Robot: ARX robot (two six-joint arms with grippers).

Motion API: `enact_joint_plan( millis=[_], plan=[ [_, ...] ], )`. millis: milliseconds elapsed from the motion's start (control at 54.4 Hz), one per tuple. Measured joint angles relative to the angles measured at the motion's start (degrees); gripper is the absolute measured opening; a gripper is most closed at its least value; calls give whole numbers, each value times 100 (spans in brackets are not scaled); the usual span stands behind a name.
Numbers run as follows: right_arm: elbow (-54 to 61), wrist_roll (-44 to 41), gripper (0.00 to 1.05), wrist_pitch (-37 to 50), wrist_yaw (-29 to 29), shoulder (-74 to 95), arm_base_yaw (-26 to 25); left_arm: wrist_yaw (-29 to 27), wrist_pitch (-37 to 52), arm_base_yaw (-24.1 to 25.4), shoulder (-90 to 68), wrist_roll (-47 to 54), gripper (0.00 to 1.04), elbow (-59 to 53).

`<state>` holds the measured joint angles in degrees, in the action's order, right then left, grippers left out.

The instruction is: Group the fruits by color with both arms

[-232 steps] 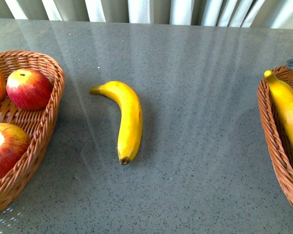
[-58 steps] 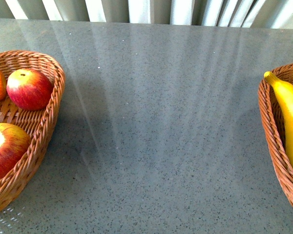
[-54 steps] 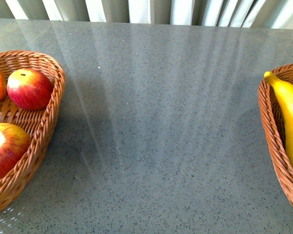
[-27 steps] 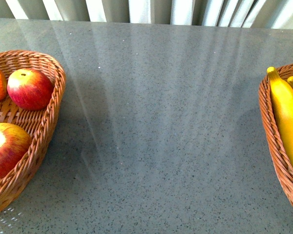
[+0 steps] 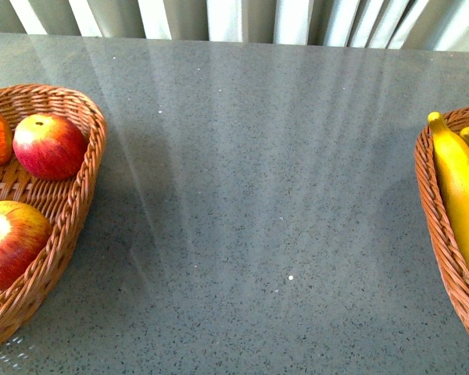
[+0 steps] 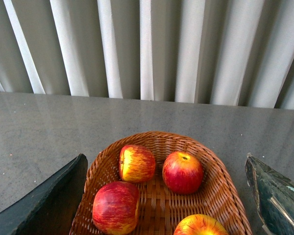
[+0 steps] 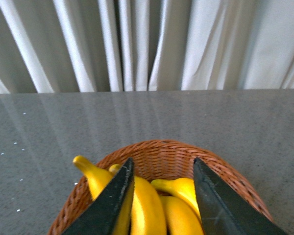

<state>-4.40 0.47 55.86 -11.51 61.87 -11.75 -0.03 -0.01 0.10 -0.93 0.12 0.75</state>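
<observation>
Seen from the front, three red apples (image 5: 49, 146) lie in the left wicker basket (image 5: 90, 168), and two yellow bananas (image 5: 457, 187) lie in the right wicker basket (image 5: 428, 207). Neither arm shows in this view. My left gripper (image 6: 164, 161) hangs open above the apple basket (image 6: 225, 188), which holds several apples (image 6: 182, 172); its dark fingers (image 6: 44, 205) stand wide apart and hold nothing. My right gripper (image 7: 162, 161) is nearly closed above the banana basket (image 7: 161, 146). The bananas (image 7: 147, 210) lie below and between its fingers (image 7: 220, 200), which grip none of them.
Grey speckled tabletop (image 5: 258, 195) stretches between the two baskets. Pale curtains (image 5: 242, 16) hang along the table's far edge. Both baskets run off the sides of the front view.
The banana that lay mid-table 4.3 s ago is gone from the table. A second banana has shown in the right basket for at least half a second.
</observation>
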Motion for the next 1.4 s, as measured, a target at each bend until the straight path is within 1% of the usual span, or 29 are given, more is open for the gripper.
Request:
enact_joint_plan(
  millis=[55,92,110,367,404,423,441,459,514,606,753,1213,1396],
  plan=[
    [72,-9,13,-243,125,-361,118,0,0,0,0,0,96,0],
    [136,-9,4,-431,229,-638,197,2,0,0,0,0,96,0],
    [166,-26,2,-549,286,-787,245,2,0,0,0,0,96,0],
    [332,-26,2,-1506,588,-1932,579,0,0,0,0,0,96,0],
    [334,-26,2,-1631,750,-2072,682,0,0,0,0,0,96,0],
    [337,-26,2,-1757,997,-2212,848,2,0,0,0,0,96,0],
    [337,-26,2,-1834,1071,-2297,940,0,0,0,0,0,96,0],
    [337,-26,2,-1950,1086,-2435,1038,0,0,0,0,0,96,0],
    [339,-26,2,-2188,1102,-2706,1130,0,0,0,0,0,96,0],
    [341,-26,2,-2627,1134,-3187,1147,0,0,0,0,0,96,0],
    [341,-26,2,-3051,1134,-3630,1154,2,0,0,0,0,96,0],
    [341,-26,2,-4212,1137,-4817,1154,2,0,0,0,0,96,0],
    [341,-26,2,-4481,1137,-5084,1154,2,0,0,0,0,96,0]
  ],
)
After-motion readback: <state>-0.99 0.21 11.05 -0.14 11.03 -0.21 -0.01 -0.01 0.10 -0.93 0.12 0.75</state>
